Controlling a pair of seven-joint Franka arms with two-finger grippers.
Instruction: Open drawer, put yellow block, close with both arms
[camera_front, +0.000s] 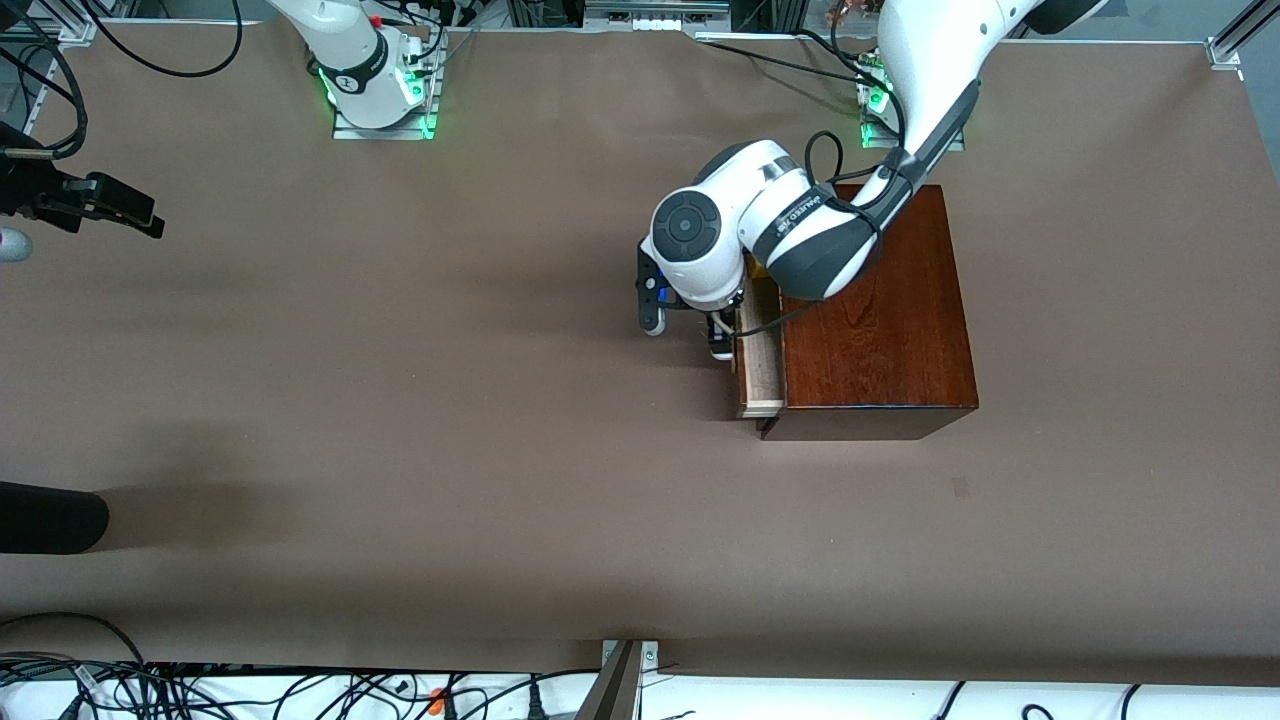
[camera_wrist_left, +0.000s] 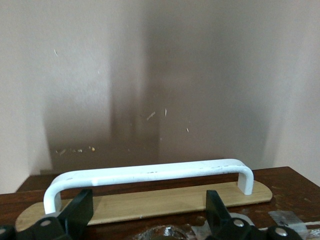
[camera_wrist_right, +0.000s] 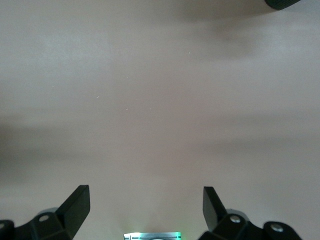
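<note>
Step in hand: closing. The drawer (camera_front: 760, 362), a pale light-wood tray w/ white U-shaped bar handle (camera_wrist_left: 150, 173), sits part-way out of the glossy dark mahogany box (camera_front: 872, 310), toward the right arm's end of the table.

Left claw (camera_front: 722, 335) is at the drawer front. In the left wrist view its black fingers (camera_wrist_left: 80, 212) stand wide apart, both on the same side of the handle bar, nothing gripped.

Right claw (camera_wrist_right: 145, 207): fingers spread fully, holding nothing, only bare brown table (camera_front: 420, 420) beneath it. Right arm (camera_front: 350, 60) waits near its base; the claw itself shows at the far left edge of the front view.

Yellow block: only a small sliver of yellow (camera_front: 757, 268) shows at the drawer's edge under the left arm's wrist, probably the block, mostly hidden. Can't tell whether it's in the tray or beside it.

Next move, my read: the left claw must push the drawer straight in until it's shut.

In the way: the left arm's bulky wrist covers the tray opening. Also about: the black right claw (camera_front: 85, 200) and a dark rounded object (camera_front: 50, 517) at the table edge, cables (camera_front: 200, 690) along the near side.
</note>
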